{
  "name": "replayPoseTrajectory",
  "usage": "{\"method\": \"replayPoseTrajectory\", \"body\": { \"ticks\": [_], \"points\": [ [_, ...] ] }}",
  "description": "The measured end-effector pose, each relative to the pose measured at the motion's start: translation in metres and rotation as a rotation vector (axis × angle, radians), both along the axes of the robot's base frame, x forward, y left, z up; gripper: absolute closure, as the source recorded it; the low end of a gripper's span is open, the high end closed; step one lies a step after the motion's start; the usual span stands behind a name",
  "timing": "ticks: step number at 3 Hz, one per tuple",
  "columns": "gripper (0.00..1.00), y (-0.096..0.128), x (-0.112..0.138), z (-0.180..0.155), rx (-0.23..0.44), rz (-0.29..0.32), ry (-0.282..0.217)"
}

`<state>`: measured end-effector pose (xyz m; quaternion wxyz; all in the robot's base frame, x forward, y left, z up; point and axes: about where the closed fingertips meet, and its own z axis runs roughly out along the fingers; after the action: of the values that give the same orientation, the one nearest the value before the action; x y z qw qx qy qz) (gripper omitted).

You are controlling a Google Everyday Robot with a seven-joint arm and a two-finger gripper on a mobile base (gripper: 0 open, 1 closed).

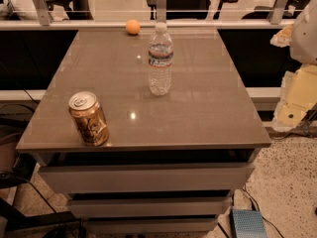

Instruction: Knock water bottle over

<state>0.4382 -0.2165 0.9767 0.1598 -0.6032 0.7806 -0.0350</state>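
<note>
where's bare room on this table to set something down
The table's whole right side, from the water bottle to the right edge, is bare; so is the stretch between the soda can and the orange ball. Tightest: can to bottle, toward the front. The gripper is partly in view at the right.

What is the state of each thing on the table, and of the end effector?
water bottle: upright, cap on, not yet knocked over.
soda can: upright, near the front left corner.
orange: resting at the far edge.
end effector: partly in view at the right; nothing touches the water bottle.
</note>
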Motion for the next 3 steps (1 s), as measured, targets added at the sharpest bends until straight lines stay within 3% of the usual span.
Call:
{"method": "replayPoseTrajectory", "body": {
  "ticks": [1,2,3],
  "points": [
    [0.00,0.000,0.000,0.000,0.000,0.000,0.000],
    [0.00,0.002,0.010,-0.005,0.061,0.036,0.003],
    [0.00,0.023,0.028,-0.024,0.195,0.072,0.012]
  ]
}}
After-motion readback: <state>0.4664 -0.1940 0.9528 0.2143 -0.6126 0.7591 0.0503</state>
